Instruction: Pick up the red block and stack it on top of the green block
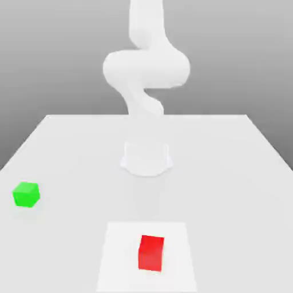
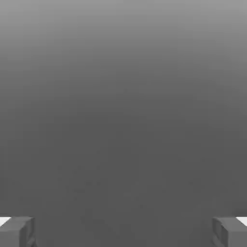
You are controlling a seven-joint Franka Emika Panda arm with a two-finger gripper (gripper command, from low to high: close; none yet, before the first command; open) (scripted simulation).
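The small bright red cube with plain matte faces [image 1: 151, 252] sits on the pale grey table [image 1: 229, 171] close to the table's near edge in the exterior view, about midway along that edge, inside a lighter square patch [image 1: 123, 252] on the surface. The small bright green cube with matte faces [image 1: 26, 194] rests near the table's edge on the exterior view's left, farther back from the near edge than the red one. The two cubes are well apart, with bare table between them.

The white robot arm [image 1: 146, 68] rises from its round base [image 1: 147, 158] toward the middle of the table, folded above it. In the hand view, the two grey fingertips [image 2: 18, 231] of the hand [image 2: 123, 231] stand far apart with nothing between them, so the hand is open and empty, looking out over a plain grey field.

The relation that matters for the coming move: from the arm's base, the red cube lies almost straight out toward the near edge of the table, with only a slight offset toward the exterior view's right. My reading is that the hand must reach outward and down along that line. The cube looks slightly turned against the table edges, so the wrist may need a small turn to set the fingers square on two opposite faces. After the grasp, the carry would run toward the exterior view's left.
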